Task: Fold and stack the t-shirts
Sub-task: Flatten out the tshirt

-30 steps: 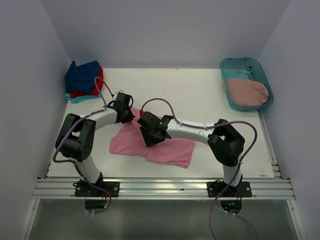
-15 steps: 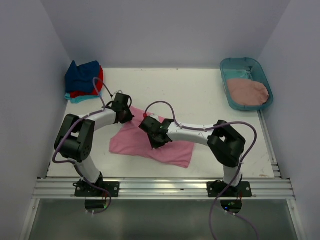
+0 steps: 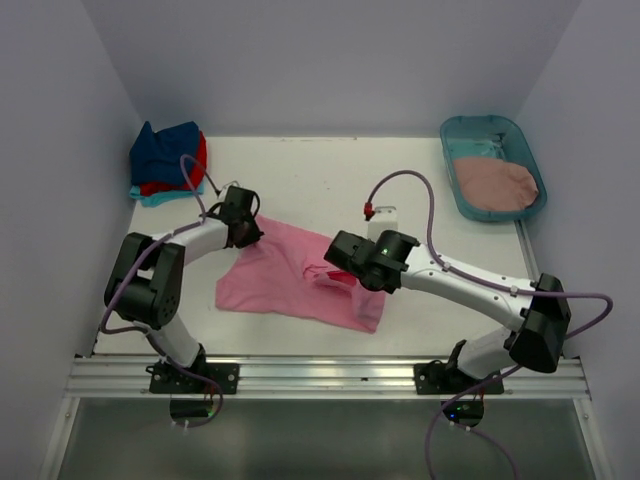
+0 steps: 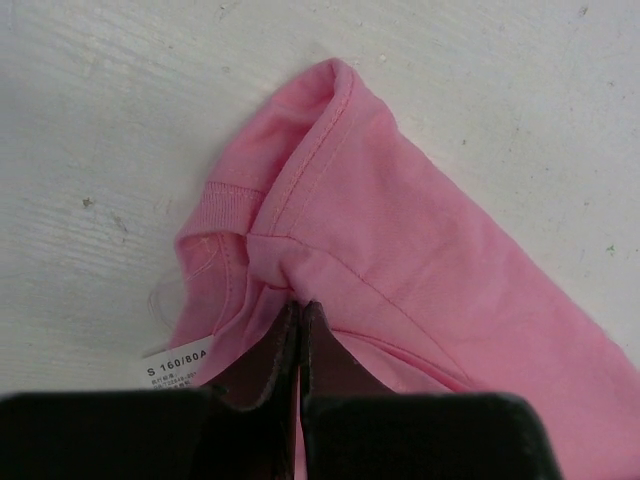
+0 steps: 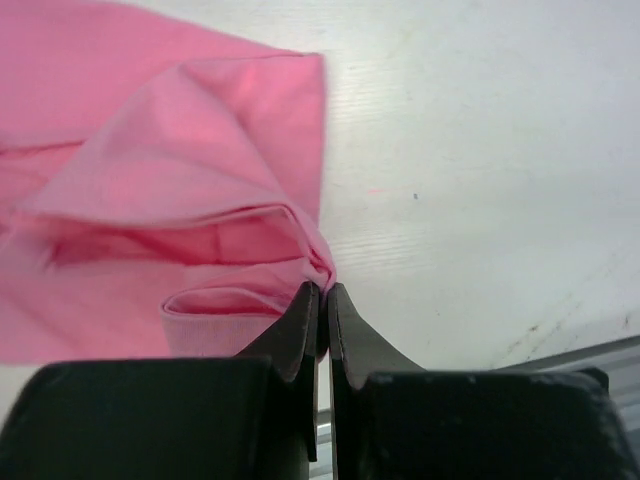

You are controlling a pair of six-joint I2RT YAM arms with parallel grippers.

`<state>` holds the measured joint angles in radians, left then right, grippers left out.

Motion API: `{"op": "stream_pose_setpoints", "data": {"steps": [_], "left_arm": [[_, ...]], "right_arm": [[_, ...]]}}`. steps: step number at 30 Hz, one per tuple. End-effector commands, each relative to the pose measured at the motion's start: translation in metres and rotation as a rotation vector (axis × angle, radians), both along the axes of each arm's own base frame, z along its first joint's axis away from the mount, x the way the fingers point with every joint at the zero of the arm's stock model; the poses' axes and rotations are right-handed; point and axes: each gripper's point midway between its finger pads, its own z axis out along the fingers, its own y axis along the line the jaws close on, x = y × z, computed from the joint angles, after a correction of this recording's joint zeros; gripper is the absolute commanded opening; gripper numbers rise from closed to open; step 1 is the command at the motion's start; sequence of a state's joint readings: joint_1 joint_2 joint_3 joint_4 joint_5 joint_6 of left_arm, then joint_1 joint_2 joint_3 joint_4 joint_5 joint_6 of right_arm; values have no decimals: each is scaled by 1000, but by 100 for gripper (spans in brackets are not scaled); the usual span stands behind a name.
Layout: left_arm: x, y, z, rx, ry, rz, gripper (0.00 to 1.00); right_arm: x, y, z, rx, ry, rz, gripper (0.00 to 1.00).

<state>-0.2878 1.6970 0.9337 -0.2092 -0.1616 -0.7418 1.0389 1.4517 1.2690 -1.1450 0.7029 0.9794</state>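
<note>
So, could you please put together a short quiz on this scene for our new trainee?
1. True or false: the left gripper and the right gripper are both shut on the pink shirt.
2. Seen from above, where on the table does the pile of shirts lie? A: far left corner. B: near right corner. C: the middle.
3. What lies in the tub?
Key: 1 true; 2 A; 3 a dusty rose shirt.
</note>
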Motion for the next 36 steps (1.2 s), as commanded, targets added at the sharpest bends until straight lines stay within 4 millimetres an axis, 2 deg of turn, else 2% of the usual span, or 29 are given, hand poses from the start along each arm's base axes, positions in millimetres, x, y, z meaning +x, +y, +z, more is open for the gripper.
{"op": "stream_pose_setpoints", "data": {"steps": [1, 3, 6, 8, 10, 13, 17, 19, 23, 25, 28, 29, 31, 32, 35, 36], "left_arm": [[-1, 16, 16, 42, -35, 32, 0], [-3, 19, 23, 51, -52, 42, 0], [-8, 27, 33, 67, -70, 62, 0], [-10, 33, 40, 84, -87, 79, 0], [-11, 37, 45, 95, -94, 86, 0], [-13, 43, 55, 105, -101, 91, 0], [-14, 52, 76, 121, -144, 103, 0], [-15, 55, 84, 125, -156, 107, 0], [-12, 61, 115, 114, -211, 123, 0], [-12, 62, 125, 107, -231, 126, 0], [-12, 66, 134, 113, -244, 135, 0], [-12, 67, 136, 115, -247, 134, 0], [-12, 66, 137, 110, -247, 128, 0], [-12, 65, 136, 105, -247, 121, 0], [-9, 61, 135, 89, -244, 107, 0], [-9, 58, 135, 82, -241, 99, 0]], "right_arm": [[-27, -95, 16, -276, -65, -252, 0], [-40, -108, 1, -269, -44, -301, 0], [-49, -116, -8, -217, -54, -371, 0], [-48, -116, -11, -219, -62, -379, 0], [-39, -116, -5, -254, -99, -361, 0], [-30, -126, 0, -244, -114, -430, 0], [-19, -161, 23, -173, -205, -571, 0], [-20, -177, 39, -125, -256, -613, 0], [-24, -212, 67, -74, -348, -722, 0], [-29, -225, 77, -66, -387, -745, 0], [-35, -233, 79, -52, -394, -769, 2], [-37, -233, 76, -53, -380, -766, 10], [-40, -228, 67, -56, -320, -741, 33], [-39, -225, 61, -58, -297, -730, 51], [-36, -218, 50, -60, -255, -694, 70], [-34, -217, 50, -59, -254, -686, 71]]}}
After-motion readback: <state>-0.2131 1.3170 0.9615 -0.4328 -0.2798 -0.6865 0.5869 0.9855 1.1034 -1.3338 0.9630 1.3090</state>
